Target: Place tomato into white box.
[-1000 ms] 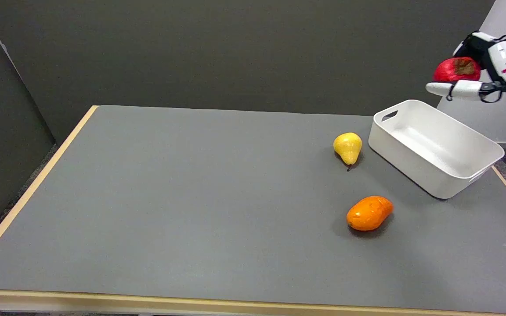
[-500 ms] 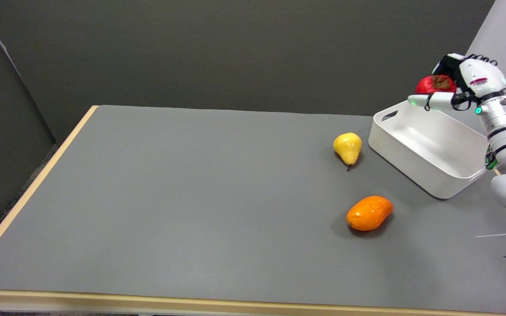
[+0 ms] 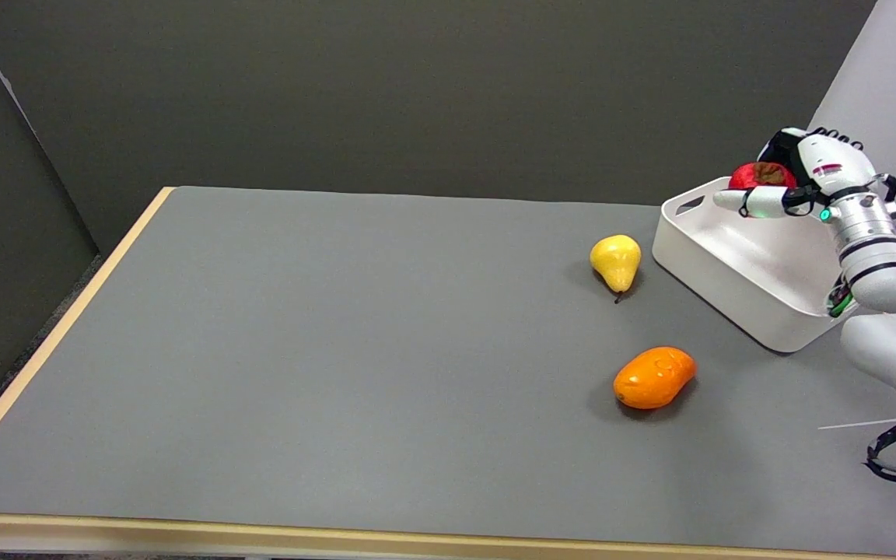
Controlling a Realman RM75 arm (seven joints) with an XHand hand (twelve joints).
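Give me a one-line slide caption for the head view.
Right hand holds the tomato above the white box.

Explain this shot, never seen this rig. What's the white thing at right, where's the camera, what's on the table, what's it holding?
The white thing is a robot arm ending in a black-and-white fingered hand. It is the robot's right arm, reaching in from the lower right. The camera sits at the robot's head, above the table's near side, looking down and across.

On the grey table lie a yellow pear and an orange fruit. A white box, open on top, stands at the right.

The hand holds a red tomato over the box's far end. It is not yet released.
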